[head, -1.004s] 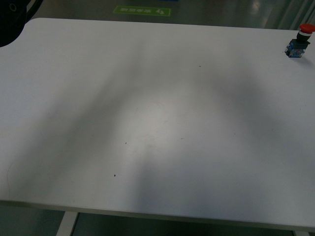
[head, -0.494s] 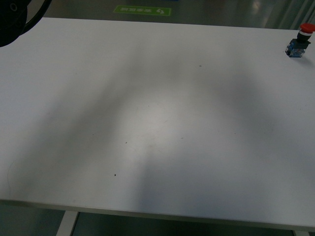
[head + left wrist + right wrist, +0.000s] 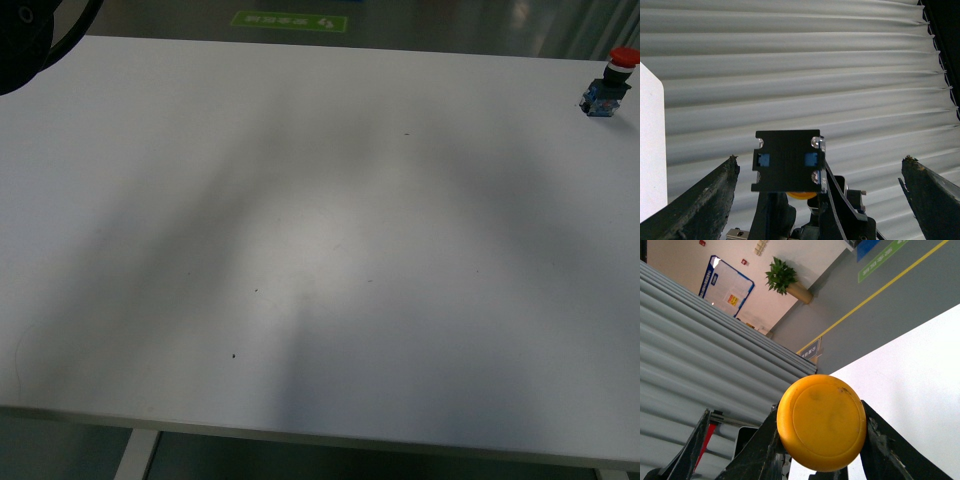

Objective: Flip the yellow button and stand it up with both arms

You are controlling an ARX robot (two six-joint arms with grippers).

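Right now the yellow button (image 3: 821, 422) sits clamped in the right end effector (image 3: 820, 407). Its round yellow-orange cap faces the right wrist camera and fills the space between the two dark fingers (image 3: 765, 445), which press in on it from either side. Beyond the cap, a corner of the white desk (image 3: 920, 390) shows, along with a grey floor marked with a yellow line.

From the left wrist view the same yellow button (image 3: 787, 160) is seen from its other end. The square black base with two small blue windows faces the camera, a sliver of yellow cap shows beyond it, and black arm parts run up to it from beyond. The left end effector (image 3: 820, 160) is spread wide, and its two dark fingers (image 3: 705, 200) stand well apart from the base on either side, touching nothing. Behind it hangs a pale ribbed wall (image 3: 800, 60).

The front view takes in the desk (image 3: 320, 250), lit unevenly with broad soft shadows across its middle. At the far right edge a red-capped switch (image 3: 610, 83) stands upright, red cap on top of a black and blue body. A dark rounded shape (image 3: 25, 40) cuts into the far left corner; I cannot tell what it is. The yellow button itself shows only in the two wrist views.
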